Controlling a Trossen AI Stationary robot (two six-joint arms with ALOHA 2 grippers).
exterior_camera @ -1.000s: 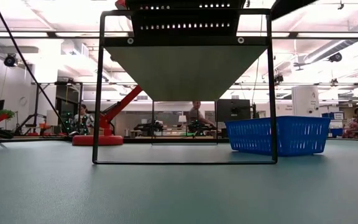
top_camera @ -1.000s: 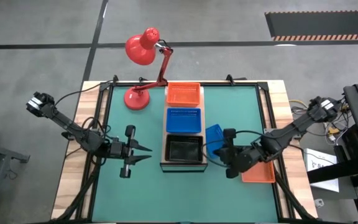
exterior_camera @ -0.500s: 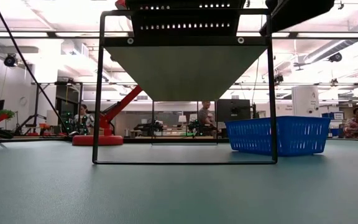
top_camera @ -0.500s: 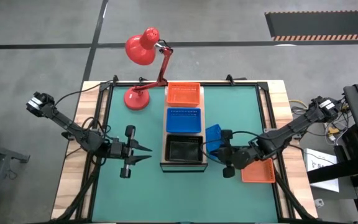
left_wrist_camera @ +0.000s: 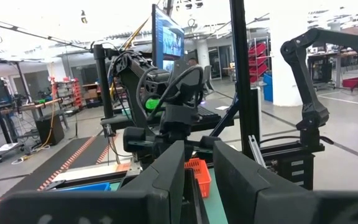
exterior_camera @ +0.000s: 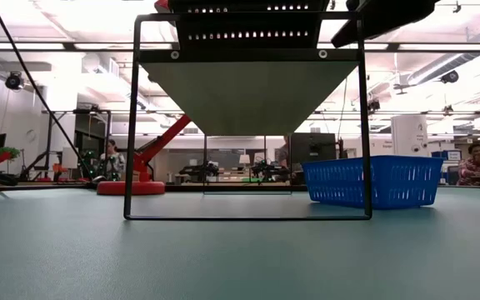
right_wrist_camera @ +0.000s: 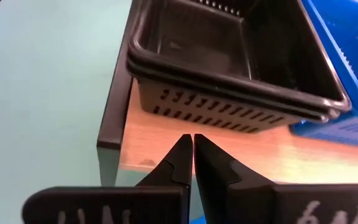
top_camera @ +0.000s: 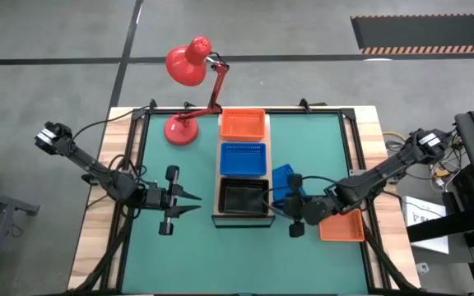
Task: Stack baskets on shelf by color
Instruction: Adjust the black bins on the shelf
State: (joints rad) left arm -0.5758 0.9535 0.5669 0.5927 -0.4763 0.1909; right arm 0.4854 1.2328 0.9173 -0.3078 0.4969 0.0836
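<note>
Right end effector (top_camera: 291, 212) sits over the near end of the shelf (top_camera: 217, 196), fingers pressed together on nothing, nose aimed at the stacked black baskets (top_camera: 243, 196). The loose blue basket (top_camera: 281, 180) leans just beside the shelf on the green surface (top_camera: 319, 156), and a loose orange basket (top_camera: 344, 226) lies under that arm. Blue belongs on the shelf's blue basket (top_camera: 243, 158), orange on the orange basket (top_camera: 243, 124). My take: open wide first, grab the blue one by its rim, lift clear of the black stack. Left end effector (top_camera: 194, 203) waits on the other side, fingers a little apart.
</note>
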